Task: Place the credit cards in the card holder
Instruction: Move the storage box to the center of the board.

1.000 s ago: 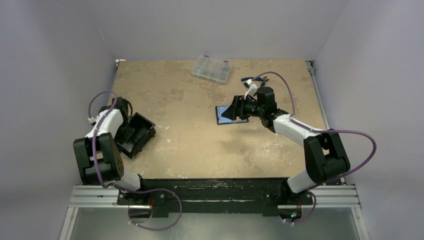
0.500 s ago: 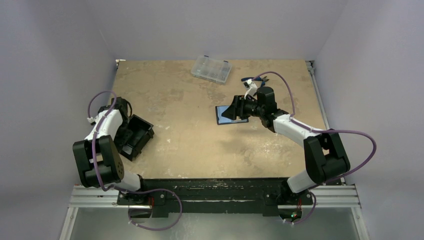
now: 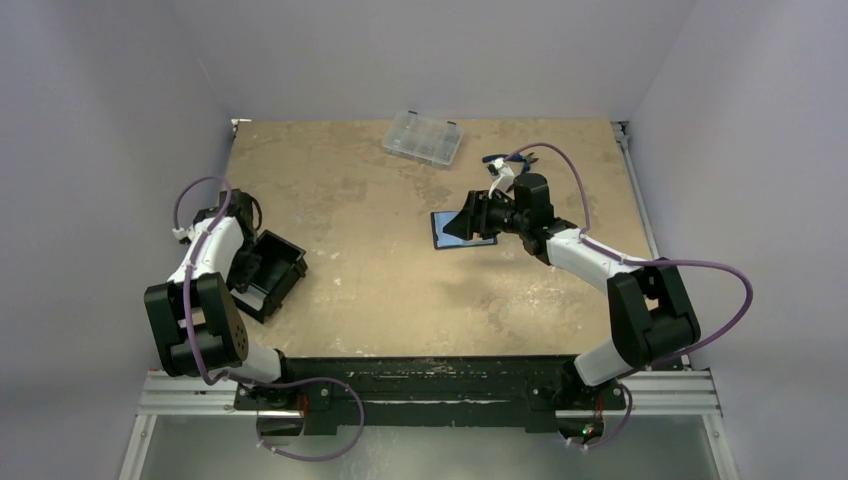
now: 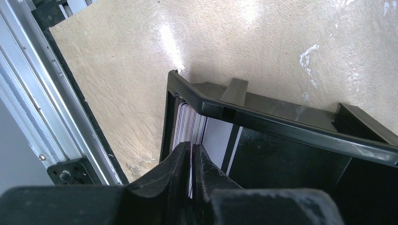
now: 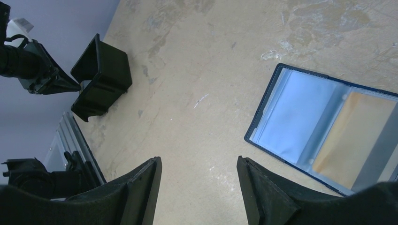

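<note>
- The table point(image 3: 380, 200) is a worn tan board with both arms reaching out over it.
- The right gripper point(image 5: 199, 197) hangs over the middle right of the table with its fingers spread wide and nothing between them. It is above the card holder.
- The left gripper point(image 4: 191, 147) reaches into the black box point(image 3: 268, 268) by the table's left edge. Its fingers are drawn almost together and pinch the thin edge of one card.
- A clear compartment case point(image 3: 422, 138) sits near the far edge, well apart from both arms.
- The card holder point(image 5: 324, 136) lies opened flat on the table under the right wrist, showing its clear plastic sleeves.
- The credit cards point(image 4: 187, 124) stand on edge in a stack against one end wall of the black box.
</note>
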Motion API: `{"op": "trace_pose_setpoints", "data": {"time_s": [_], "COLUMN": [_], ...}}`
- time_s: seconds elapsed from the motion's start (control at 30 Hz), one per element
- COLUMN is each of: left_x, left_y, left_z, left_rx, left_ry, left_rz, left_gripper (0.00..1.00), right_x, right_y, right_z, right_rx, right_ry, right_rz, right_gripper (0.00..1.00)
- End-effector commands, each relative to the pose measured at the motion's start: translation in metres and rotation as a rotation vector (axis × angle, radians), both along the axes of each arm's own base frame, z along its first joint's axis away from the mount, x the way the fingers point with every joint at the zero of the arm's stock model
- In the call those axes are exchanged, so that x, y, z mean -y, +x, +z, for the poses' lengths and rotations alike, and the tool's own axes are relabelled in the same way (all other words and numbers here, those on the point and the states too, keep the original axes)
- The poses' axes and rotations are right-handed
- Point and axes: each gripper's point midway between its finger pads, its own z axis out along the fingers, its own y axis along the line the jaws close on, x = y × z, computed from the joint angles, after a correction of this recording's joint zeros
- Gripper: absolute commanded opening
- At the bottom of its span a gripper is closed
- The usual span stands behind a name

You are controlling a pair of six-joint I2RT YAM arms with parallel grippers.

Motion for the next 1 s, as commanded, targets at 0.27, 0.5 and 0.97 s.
{"op": "trace_pose_setpoints", "data": {"time_s": [0.27, 0.5, 0.97], "left_x": [-0.008, -0.008, 0.006], "left_y": [0.013, -0.001, -0.005], "left_z": [0.020, 0.013, -0.032], "left_rx": [0.058, -0.024, -0.049], "left_ry": [0.031, 0.032, -0.050], "left_rz": [-0.013, 0.015, 0.013], "left_gripper": [0.11, 0.62, 0.68], "right_x": [-0.007, -0.008, -0.010], "right_y": [0.001, 0.000, -0.001], "right_z": [0.012, 0.011, 0.011], "right_rx": [0.037, 0.030, 0.026], "right_ry": [0.034, 0.041, 0.048], "right_rz": [0.032, 0.042, 0.052], "right_gripper": [0.68, 0.67, 0.67]}}
